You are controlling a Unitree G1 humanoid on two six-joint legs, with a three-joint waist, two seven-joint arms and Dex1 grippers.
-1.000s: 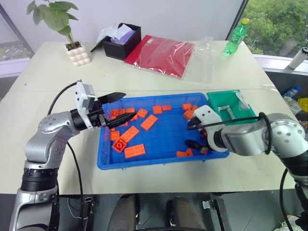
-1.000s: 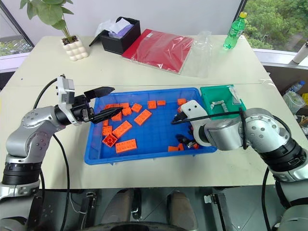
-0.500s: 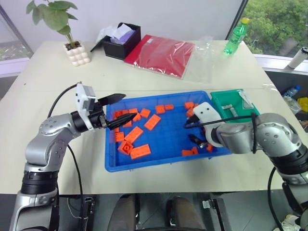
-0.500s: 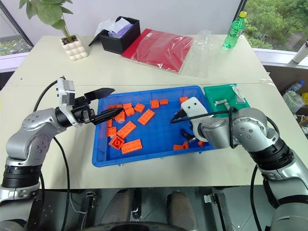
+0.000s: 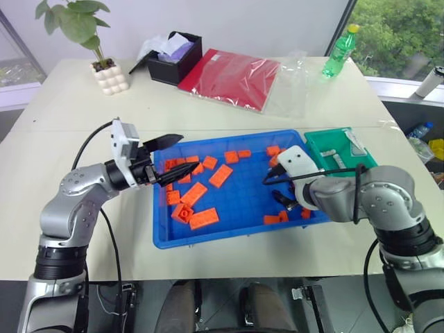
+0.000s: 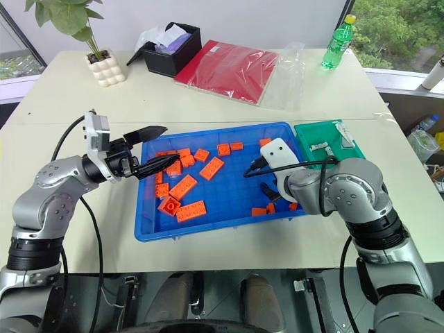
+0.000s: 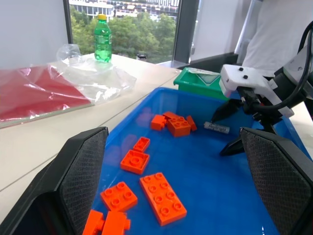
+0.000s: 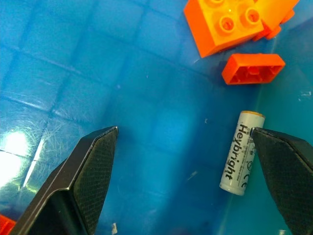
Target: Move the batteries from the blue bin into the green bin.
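Note:
The blue bin (image 5: 243,201) sits mid-table, scattered with orange bricks (image 5: 220,175). One battery (image 8: 241,152), a silvery-white cylinder, lies on the bin's floor near its right end, also seen as the battery (image 7: 216,128) from the left wrist. My right gripper (image 5: 277,189) hangs open just above that floor, the battery lying close inside one finger (image 8: 286,166). Above the bin's left end, my left gripper (image 5: 173,158) is open and holds nothing. The green bin (image 5: 320,142) touches the blue bin's right end and holds grey batteries (image 6: 319,147).
At the back of the table are a red folder (image 5: 232,76), a black box (image 5: 177,59), a clear plastic bag (image 5: 291,83), a green bottle (image 5: 338,52) and a potted plant (image 5: 111,76). Bare tabletop lies in front of and left of the blue bin.
The blue bin has slid a little to the right, and the green bin with it. My right forearm has swung in and its wrist has turned. The left gripper stayed put.

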